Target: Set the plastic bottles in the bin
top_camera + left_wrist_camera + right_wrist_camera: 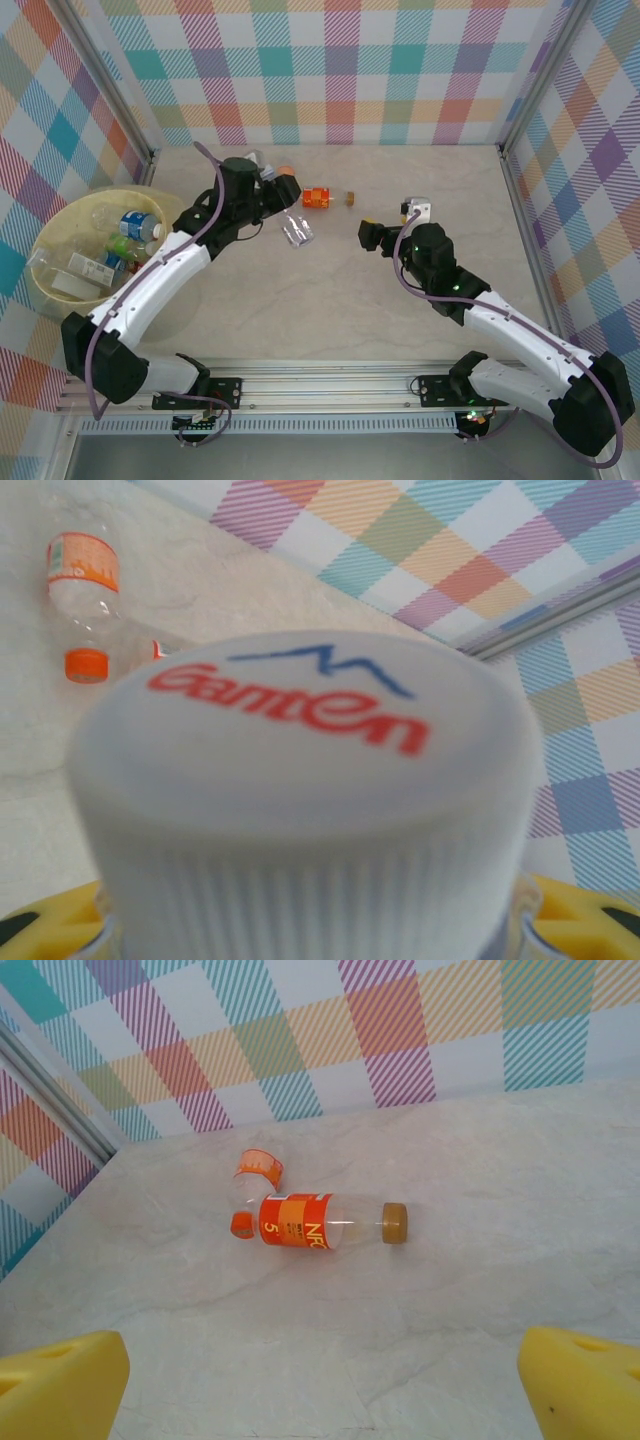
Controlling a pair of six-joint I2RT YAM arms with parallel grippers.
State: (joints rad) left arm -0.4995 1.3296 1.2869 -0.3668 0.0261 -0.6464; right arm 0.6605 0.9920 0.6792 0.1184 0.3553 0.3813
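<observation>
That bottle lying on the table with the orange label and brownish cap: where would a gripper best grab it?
Probably the clear stretch between label and cap of the orange-label bottle, coming from above with jaws across its narrow width. It lies flat on its side, and a smaller bottle crowds its label end. The open right gripper faces it.

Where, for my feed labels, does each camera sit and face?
Top external: above, behind the bases, looking down at table; both arms, bin.
Left wrist: on left wrist, facing back-right corner past its gripped white-capped bottle; yellow pads.
Right wrist: on right wrist, facing back-left corner, orange-labelled bottle; yellow fingertips.
Shared: top external shows that bottle too.
</observation>
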